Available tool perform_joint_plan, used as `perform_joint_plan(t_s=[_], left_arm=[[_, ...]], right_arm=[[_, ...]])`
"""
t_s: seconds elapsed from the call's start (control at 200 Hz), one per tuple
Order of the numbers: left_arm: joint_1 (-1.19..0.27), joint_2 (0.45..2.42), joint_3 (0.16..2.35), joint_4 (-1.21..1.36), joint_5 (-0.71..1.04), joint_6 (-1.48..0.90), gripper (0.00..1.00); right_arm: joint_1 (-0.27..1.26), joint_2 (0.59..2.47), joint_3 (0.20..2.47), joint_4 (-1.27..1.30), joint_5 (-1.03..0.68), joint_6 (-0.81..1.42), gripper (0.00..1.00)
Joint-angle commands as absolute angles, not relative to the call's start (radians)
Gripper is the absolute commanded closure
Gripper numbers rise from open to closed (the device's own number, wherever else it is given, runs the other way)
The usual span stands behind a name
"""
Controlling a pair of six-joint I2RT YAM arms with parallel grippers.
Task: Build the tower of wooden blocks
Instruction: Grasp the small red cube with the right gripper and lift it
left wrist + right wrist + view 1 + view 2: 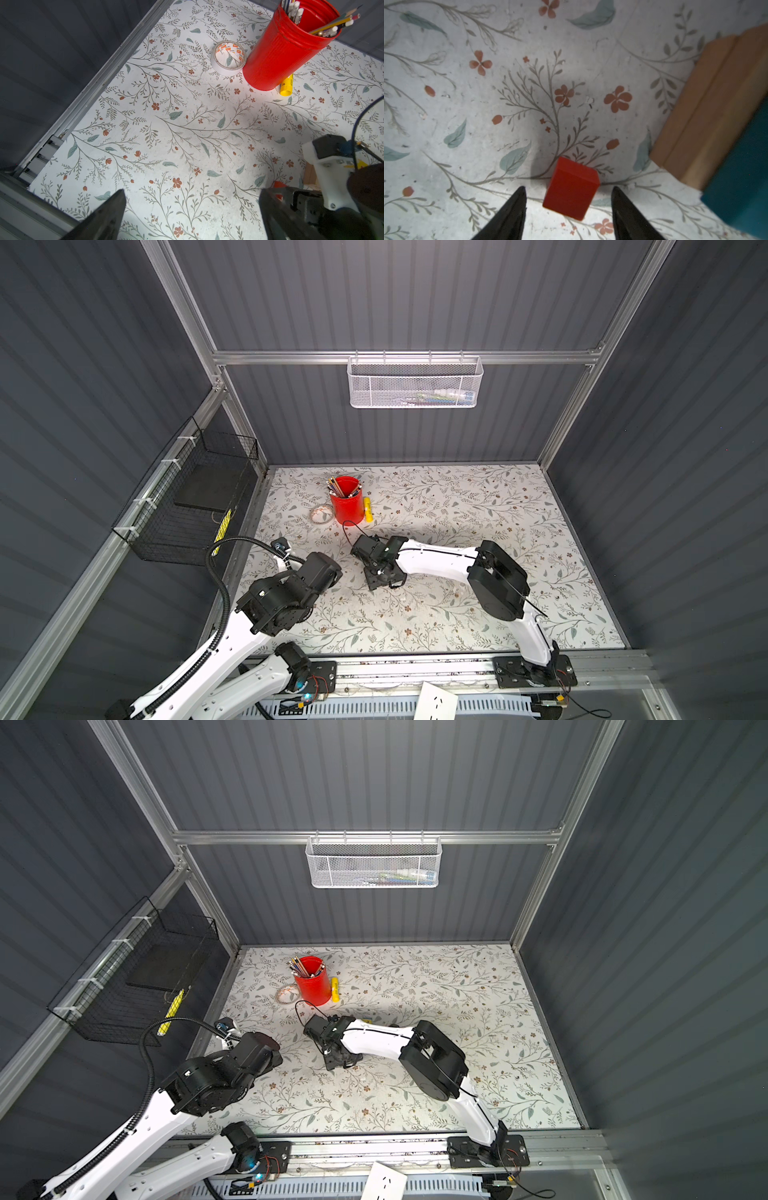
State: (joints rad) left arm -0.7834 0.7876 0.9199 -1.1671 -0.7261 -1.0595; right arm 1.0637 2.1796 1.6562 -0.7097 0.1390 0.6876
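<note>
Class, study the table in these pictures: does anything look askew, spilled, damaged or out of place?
Nothing is spilled or broken. One small oddity: the red cube sits turned at a slant between the right gripper's fingers, so its faces are not square to them. The pencil cup stands upright.

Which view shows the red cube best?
Right wrist: the red cube sits in full view between the right gripper's jaws, untouched. Both top views hide it under that arm; left wrist shows only a red sliver.

Left arm [232, 639], right arm [432, 560]: white shells, black joints — right claw [568, 187] tapers to black points.
</note>
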Motion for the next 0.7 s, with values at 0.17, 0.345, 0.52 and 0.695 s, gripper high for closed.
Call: perform_joint_plan(t_s=[0.17, 0.345, 0.52, 0.695], left_arm=[[-0.779, 0.787, 0.924, -1.187, -0.742, -1.075, 0.00], [-0.778, 0.796, 0.924, -1.181, -0.741, -1.072, 0.00], [-0.778, 0.803, 0.927, -1.174, -0.736, -1.068, 0.00], [-0.779, 0.807, 0.927, -1.167, -0.727, -1.066, 0.00]], right_arm=[[1.068, 2.210, 1.687, -0.697, 0.123, 0.655, 0.46], [1.068, 2.224, 1.692, -0.680, 0.122, 0.618, 0.53], [1.069, 2.229, 1.698, -0.664, 0.121, 0.566, 0.55], [1.068, 2.203, 1.668, -0.684, 0.118, 0.545, 0.58]])
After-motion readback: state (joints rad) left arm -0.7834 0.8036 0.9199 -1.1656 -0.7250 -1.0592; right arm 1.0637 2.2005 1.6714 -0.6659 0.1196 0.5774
